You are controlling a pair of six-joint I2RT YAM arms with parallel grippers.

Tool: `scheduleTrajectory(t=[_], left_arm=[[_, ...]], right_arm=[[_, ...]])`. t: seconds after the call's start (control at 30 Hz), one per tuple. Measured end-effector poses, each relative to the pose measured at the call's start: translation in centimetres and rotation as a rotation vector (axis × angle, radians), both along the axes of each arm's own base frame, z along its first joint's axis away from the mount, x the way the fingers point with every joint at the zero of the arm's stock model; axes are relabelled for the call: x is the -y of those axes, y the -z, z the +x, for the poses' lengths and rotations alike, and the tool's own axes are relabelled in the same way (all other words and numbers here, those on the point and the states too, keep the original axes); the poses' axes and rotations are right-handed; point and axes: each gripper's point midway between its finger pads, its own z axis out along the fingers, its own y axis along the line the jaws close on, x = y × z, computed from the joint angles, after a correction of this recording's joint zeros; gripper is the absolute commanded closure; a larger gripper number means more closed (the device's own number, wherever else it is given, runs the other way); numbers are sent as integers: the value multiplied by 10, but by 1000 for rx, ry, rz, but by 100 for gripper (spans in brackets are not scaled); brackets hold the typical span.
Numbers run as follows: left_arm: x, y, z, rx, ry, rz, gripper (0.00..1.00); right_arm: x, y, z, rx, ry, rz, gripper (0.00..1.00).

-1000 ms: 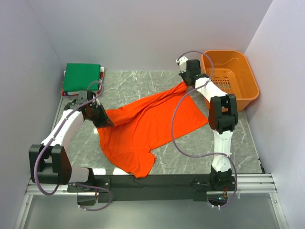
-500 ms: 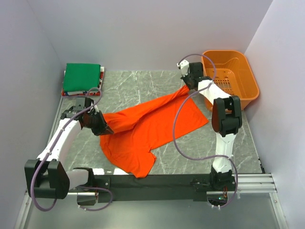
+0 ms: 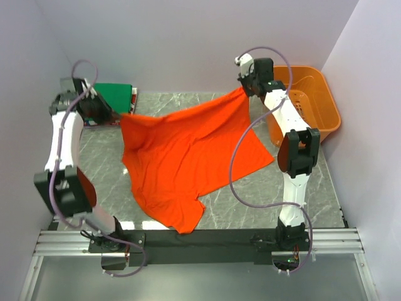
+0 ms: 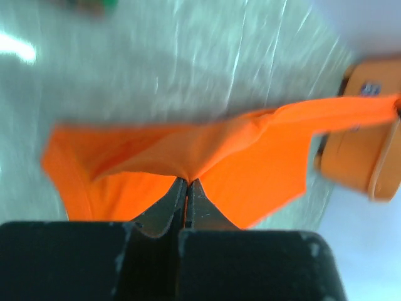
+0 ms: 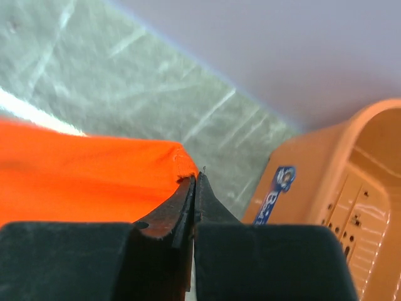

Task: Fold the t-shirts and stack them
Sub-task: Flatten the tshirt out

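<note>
The grey marble table (image 3: 319,194) is carrying everything, with the orange plastic basket (image 3: 331,111) sitting at its far right corner. The orange-red t-shirt (image 3: 188,157) is stretching leftward from just beside the basket. Its far edge is hanging taut in the air between the two arms, while its lower part is draping down and lying on the marble, nearer the arm bases than the basket is. The green folded shirt (image 3: 119,94) is lying well left of the basket, at the opposite far corner, partly hidden behind the left arm. The right gripper (image 3: 244,89) is hovering next to the basket's left rim, jaws pressed together on the t-shirt's corner. The left gripper (image 3: 118,116) is hanging far to the basket's left, just in front of the green shirt, pinching the t-shirt's other end.
</note>
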Motion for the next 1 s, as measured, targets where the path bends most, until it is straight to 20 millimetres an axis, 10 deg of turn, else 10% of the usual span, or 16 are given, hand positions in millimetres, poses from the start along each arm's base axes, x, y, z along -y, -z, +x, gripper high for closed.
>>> scheduleTrajectory(t=[0.3,0.5,0.7,0.83,1.0], left_arm=[[-25,-14,129,198,46,18,100],[-15,26,162,176,95,-10,100],[32,21,224,331,202,58,98],[63,36,253,424,246,105,27],[54,57,270,441,234,179,11]], right_arm=[[8,-36,18,84,103,35,100],[30,15,4,9,192,-44,100],[48,43,20,-20,284,-124,95],[50,36,50,29,330,-128,45],[47,47,31,-46,303,-148,33]])
